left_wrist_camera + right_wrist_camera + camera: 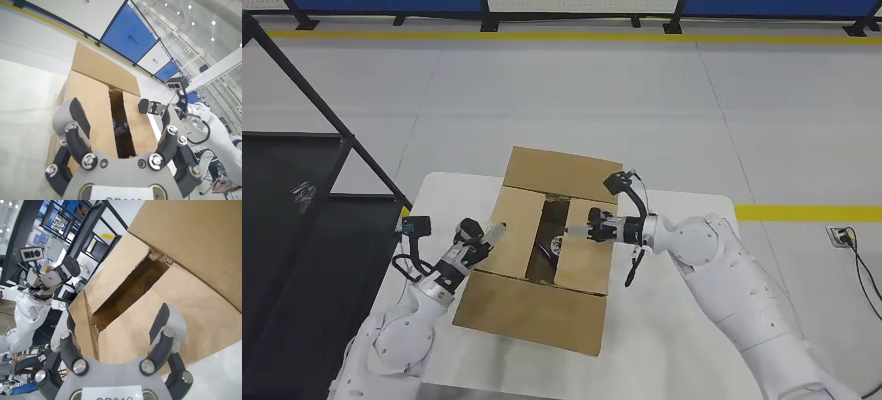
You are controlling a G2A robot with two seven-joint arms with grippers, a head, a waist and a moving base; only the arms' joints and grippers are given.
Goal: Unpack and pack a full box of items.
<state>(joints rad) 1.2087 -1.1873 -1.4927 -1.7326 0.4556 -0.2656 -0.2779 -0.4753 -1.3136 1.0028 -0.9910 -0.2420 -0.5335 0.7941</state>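
Note:
A cardboard box (pixel 538 312) stands on the white table (pixel 672 340). Its two long flaps lie almost flat, with a narrow dark gap (pixel 546 245) between them. A blue can (pixel 122 128) lies inside under the gap. My left gripper (pixel 482 238) hovers open at the outer edge of the left flap (pixel 514 230), its fingers (pixel 79 113) spread wide. My right gripper (pixel 584 232) is open at the right flap (pixel 587 258), near the gap. One of its pads (pixel 160 321) rests above the cardboard, and the other is in plain view in front of the box's edge (pixel 93 330).
A black metal frame (pixel 312 110) with a dark panel stands to the left of the table. Bare tabletop lies to the right of the box. A yellow line (pixel 807 212) runs along the floor beyond the table.

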